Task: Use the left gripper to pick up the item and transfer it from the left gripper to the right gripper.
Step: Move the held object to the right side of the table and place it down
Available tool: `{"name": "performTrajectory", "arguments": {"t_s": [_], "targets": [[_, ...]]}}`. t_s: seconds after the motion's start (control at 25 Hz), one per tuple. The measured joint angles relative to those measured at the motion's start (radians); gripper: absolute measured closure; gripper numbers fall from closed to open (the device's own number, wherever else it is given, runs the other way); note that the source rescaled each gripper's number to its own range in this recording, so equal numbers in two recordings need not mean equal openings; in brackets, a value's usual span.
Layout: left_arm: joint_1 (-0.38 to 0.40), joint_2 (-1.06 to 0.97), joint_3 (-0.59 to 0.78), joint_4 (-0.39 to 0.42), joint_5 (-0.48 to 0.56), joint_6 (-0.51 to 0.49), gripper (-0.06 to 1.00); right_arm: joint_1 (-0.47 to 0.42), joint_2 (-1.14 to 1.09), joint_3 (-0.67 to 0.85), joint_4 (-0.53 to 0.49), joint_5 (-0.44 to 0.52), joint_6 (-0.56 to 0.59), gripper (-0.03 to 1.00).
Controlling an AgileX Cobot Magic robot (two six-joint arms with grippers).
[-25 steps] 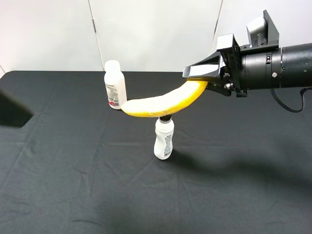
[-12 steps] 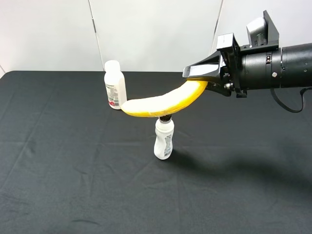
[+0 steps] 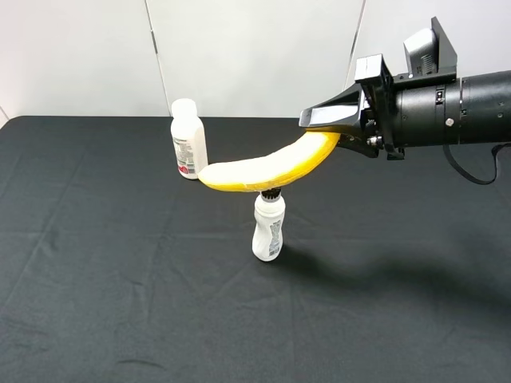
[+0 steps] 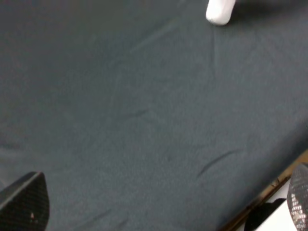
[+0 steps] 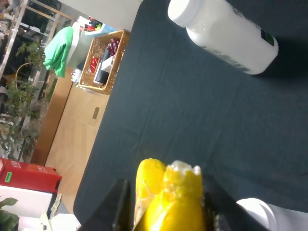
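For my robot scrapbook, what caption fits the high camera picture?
The right gripper holds a yellow banana by one end, up in the air over the black table.

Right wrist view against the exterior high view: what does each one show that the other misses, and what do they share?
Only the right wrist view shows the room beyond the table: a wicker basket, a green cloth and a red box. Only the exterior high view shows the thick black arm behind the right gripper, and the full curve of the banana, held clear of the table. Both show the banana, the white-capped bottle and the black tablecloth.
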Motion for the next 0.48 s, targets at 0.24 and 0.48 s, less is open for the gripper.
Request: {"name": "performTrajectory", "arguments": {"t_s": [0.24,0.48], "targets": [[0.0,-0.001,0.0,0.0,-0.001,0.009,-0.06,0.0,0.0,0.0,0.0,0.0,0.003,0.96],[0.004,-0.003,0.0,0.0,-0.001,0.012,-0.06,0.0,0.0,0.0,0.0,0.001,0.029,0.96]]}}
